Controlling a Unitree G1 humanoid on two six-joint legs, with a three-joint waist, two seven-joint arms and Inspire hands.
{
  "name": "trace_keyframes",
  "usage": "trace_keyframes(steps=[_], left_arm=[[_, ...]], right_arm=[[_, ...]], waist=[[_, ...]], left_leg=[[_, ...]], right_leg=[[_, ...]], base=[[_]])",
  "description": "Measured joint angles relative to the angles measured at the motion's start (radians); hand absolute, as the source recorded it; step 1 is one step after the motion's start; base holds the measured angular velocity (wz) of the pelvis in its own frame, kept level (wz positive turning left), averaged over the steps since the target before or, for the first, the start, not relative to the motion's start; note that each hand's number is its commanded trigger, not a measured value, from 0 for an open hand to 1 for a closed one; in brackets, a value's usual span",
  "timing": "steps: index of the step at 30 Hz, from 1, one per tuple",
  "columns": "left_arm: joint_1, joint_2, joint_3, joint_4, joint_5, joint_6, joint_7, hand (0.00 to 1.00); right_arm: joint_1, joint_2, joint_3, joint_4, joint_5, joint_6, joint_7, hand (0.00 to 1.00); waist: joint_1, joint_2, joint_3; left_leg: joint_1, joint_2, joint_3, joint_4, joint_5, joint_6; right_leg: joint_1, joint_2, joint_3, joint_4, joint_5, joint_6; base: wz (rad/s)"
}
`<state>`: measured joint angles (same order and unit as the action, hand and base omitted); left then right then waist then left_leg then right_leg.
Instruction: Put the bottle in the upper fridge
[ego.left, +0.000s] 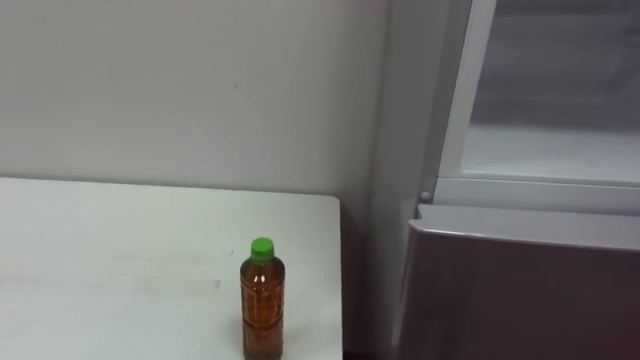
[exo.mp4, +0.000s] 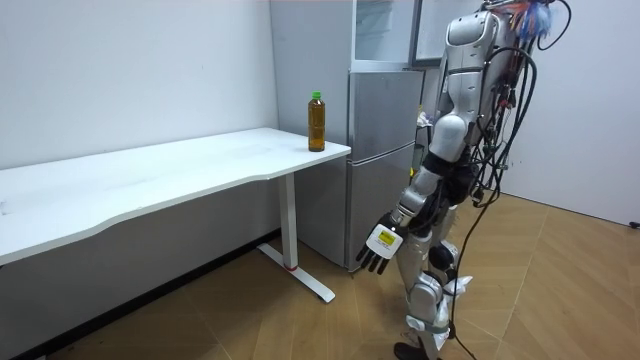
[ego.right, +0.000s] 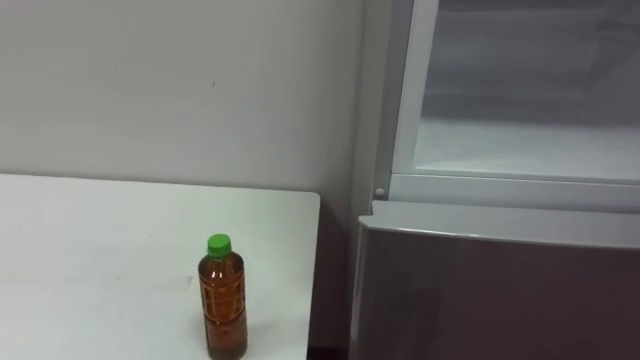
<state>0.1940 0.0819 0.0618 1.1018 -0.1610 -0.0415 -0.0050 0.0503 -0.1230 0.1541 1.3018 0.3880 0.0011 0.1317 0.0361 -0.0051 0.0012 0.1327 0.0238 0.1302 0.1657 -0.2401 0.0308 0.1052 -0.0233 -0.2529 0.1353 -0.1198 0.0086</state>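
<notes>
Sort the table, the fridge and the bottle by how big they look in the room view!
Fridge and table: about alike; the table runs nearer the camera, so I won't rank them.
Bottle: clearly smallest.

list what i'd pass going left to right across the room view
white table → bottle standing near the table's end → fridge

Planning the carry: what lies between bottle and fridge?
Nothing stands there: bare table top beside the bottle, then a narrow gap before the fridge, seen in the left eye view.
</notes>
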Motion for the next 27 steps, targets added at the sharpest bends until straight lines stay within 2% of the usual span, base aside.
trace_keyframes(steps=[12, 19, 27], left_arm=[[0.009, 0.005, 0.005, -0.003, 0.034, 0.013, 0.131, 0.0], [0.024, 0.012, 0.002, -0.002, 0.079, 0.014, 0.196, 0.0], [0.059, 0.014, 0.001, 0.016, 0.119, 0.015, 0.216, 0.0]], right_arm=[[0.009, 0.004, -0.001, -0.018, 0.009, 0.001, -0.042, 0.0], [0.011, 0.004, -0.001, -0.021, 0.009, 0.0, -0.046, 0.0], [0.011, 0.001, -0.002, -0.039, 0.006, -0.002, -0.009, 0.0]], waist=[[-0.001, 0.0, -0.0012], [-0.003, 0.003, -0.0047], [-0.002, 0.0, -0.0022]], left_leg=[[-0.001, 0.0, 0.0, 0.0, 0.0, 0.0], [0.0, 0.0, 0.001, 0.001, 0.0, 0.0], [-0.002, 0.0, 0.002, 0.001, 0.0, 0.0]], right_leg=[[-0.001, 0.0, 0.0, 0.0, 0.0, 0.0], [0.0, 0.0, 0.002, 0.002, 0.0, 0.0], [-0.004, -0.001, 0.002, 0.003, 0.0, 0.0]], base=[[0.0], [0.0], [0.0]])
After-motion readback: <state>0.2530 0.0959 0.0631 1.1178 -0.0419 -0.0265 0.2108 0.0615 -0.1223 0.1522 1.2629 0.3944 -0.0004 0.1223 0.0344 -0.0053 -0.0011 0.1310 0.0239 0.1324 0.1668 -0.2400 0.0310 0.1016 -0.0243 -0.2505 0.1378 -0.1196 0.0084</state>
